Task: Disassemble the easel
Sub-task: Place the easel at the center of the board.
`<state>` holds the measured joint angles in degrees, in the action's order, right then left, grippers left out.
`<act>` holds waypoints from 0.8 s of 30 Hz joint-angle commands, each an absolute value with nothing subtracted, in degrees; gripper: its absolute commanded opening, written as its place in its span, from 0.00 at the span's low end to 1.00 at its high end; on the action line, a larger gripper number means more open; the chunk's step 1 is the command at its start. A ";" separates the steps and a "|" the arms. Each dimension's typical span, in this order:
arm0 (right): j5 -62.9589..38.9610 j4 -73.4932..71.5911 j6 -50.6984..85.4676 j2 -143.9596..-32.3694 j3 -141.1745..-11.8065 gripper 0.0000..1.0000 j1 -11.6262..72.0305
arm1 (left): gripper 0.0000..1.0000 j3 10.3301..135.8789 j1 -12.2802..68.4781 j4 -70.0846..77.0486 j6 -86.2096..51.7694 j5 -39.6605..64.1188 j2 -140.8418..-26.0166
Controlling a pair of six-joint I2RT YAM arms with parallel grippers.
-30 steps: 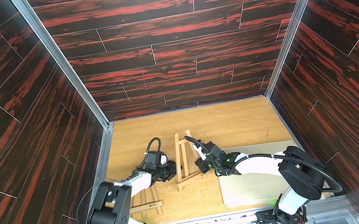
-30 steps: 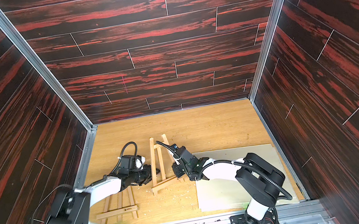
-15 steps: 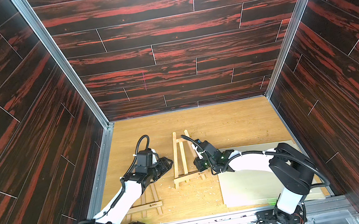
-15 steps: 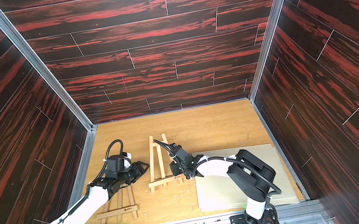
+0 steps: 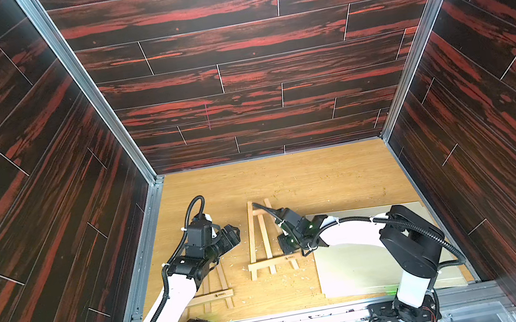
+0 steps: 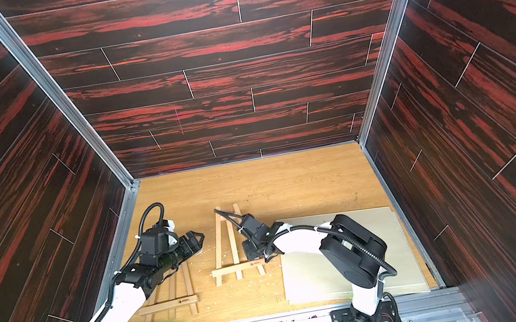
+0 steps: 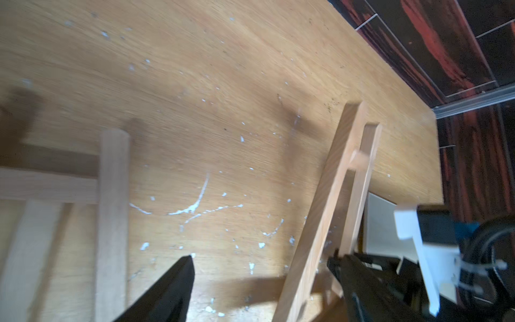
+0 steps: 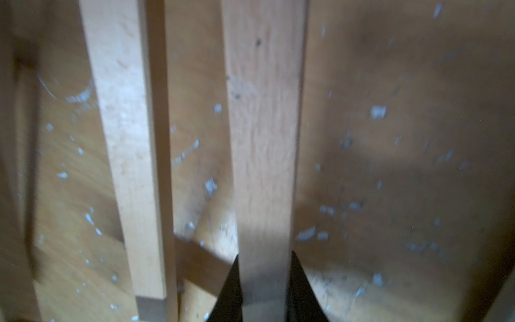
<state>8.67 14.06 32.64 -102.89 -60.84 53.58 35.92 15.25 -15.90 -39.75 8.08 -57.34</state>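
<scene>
The easel (image 5: 266, 264) is pale bare wood, matt and finely grained, and the second frame (image 5: 212, 296) looks the same. The table (image 5: 323, 179) has a smooth yellowish wood-grain top flecked with white chips. The sheet (image 5: 349, 270) is matt beige. The walls (image 5: 235, 77) are dark red-black wood-look planks with a slight sheen, edged by dull metal posts (image 5: 87, 87).

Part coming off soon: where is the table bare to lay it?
Widest: the far half of the table, between the back wall and the standing easel. A narrow strip runs between it and the flat easel. Crowded: near left, flat easel under the left arm; near right, the pale board.
</scene>
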 commanded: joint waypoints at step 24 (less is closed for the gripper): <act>12.24 25.35 37.00 -107.08 -66.00 0.22 54.84 | 0.90 39.55 14.15 -20.04 -35.81 4.62 -57.66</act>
<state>11.20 22.72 35.99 -107.04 -65.21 54.65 38.00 14.66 -18.52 -37.06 5.96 -58.13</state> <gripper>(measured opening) 0.221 0.899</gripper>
